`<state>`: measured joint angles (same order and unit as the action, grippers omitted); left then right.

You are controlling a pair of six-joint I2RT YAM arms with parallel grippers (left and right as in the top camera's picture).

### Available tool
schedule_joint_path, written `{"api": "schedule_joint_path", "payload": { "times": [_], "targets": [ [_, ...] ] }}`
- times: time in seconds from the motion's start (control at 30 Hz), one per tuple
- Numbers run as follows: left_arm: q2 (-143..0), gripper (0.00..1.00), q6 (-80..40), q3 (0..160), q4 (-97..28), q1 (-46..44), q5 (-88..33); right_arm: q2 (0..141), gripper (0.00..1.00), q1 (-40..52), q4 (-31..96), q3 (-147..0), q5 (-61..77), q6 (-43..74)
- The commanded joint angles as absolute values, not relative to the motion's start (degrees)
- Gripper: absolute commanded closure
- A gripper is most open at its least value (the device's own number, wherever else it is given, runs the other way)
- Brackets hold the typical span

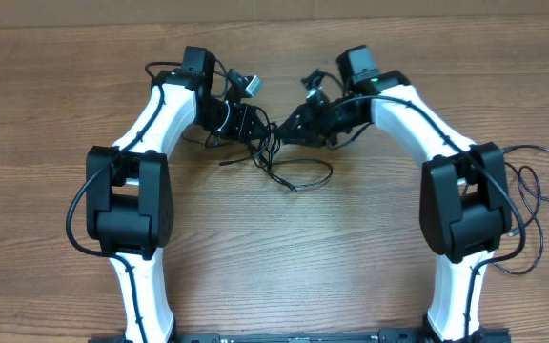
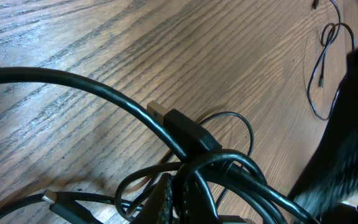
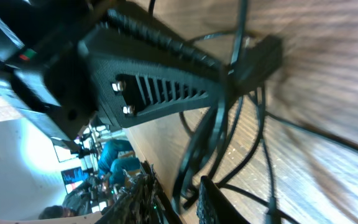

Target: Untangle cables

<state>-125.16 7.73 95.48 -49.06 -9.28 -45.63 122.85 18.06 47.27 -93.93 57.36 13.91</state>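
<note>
The table (image 1: 284,276) is brown wood, matte, its long grain running side to side; the cables (image 1: 265,148) lie knotted at its far middle, between the two white-and-black arms, with one thin loop (image 1: 303,173) trailing flat on the wood toward the near side; the left arm (image 1: 155,119) reaches in from the left, its jaws closed on the cables, which in the left wrist view rise off the grain with a plug (image 2: 179,124) lifted among them; the right arm (image 1: 417,114) reaches in from the right; its jaws stand apart with cords running between them, and I cannot tell whether they pinch any; a separate loose black cable lies looped on the table near the right edge; past the table's edge the right wrist view shows a bright, blurred room with a figure in a teal top (image 3: 120,158).
</note>
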Motion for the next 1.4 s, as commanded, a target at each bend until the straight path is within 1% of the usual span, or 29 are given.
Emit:
{"api": "schedule_joint_path", "payload": {
  "times": [0.0, 0.3, 0.37, 0.57, 0.6, 0.63, 0.67, 0.77, 0.93, 1.07, 1.23, 1.37],
  "targets": [
    [-126.28, 0.96, 8.95, 94.98, -49.04, -9.34, -45.93, 120.90, 0.76, 19.49, 47.07, -93.69, 55.51, 15.49],
    [-126.28, 0.95, 8.95, 94.98, -49.04, -9.34, -45.93, 120.90, 0.77, 19.81, 45.28, -93.69, 55.53, 15.46],
    [-126.28, 0.95, 8.95, 94.96, -49.04, -9.34, -45.93, 120.90, 0.80, 19.84, 44.84, -93.69, 55.53, 15.46],
    [-126.28, 0.95, 8.95, 94.98, -49.01, -9.34, -45.93, 120.90, 0.82, 19.84, 43.92, -93.69, 55.53, 15.46],
    [-126.28, 0.95, 8.95, 94.98, -49.01, -9.34, -45.93, 120.90, 0.86, 19.81, 43.68, -93.69, 55.55, 15.44],
    [-126.28, 0.95, 8.95, 94.98, -49.01, -9.34, -45.93, 120.90, 0.93, 19.81, 43.51, -93.69, 55.55, 15.42],
    [-126.28, 0.95, 8.95, 94.98, -49.04, -9.34, -45.93, 120.88, 0.96, 19.81, 43.22, -93.69, 55.79, 15.16],
    [-126.28, 0.95, 8.95, 94.96, -49.04, -9.34, -45.93, 120.88, 0.96, 19.62, 41.71, -93.69, 62.35, 11.86],
    [-126.28, 0.95, 8.95, 94.98, -48.99, -9.34, -45.91, 120.88, 0.96, 17.74, 39.59, -93.69, 74.91, 11.46],
    [-126.28, 0.95, 8.95, 94.96, -48.97, -9.34, -45.87, 120.88, 0.96, 16.84, 39.46, -93.69, 82.37, 7.94],
    [-126.28, 0.95, 8.45, 94.98, -48.97, -9.37, -44.47, 120.88, 0.96, 16.84, 39.20, -93.69, 87.59, 4.47],
    [-126.28, 0.95, 6.48, 94.98, -48.75, -9.34, -42.02, 120.88, 0.96, 16.84, 39.20, -93.69, 87.57, 4.40]
  ]
}}
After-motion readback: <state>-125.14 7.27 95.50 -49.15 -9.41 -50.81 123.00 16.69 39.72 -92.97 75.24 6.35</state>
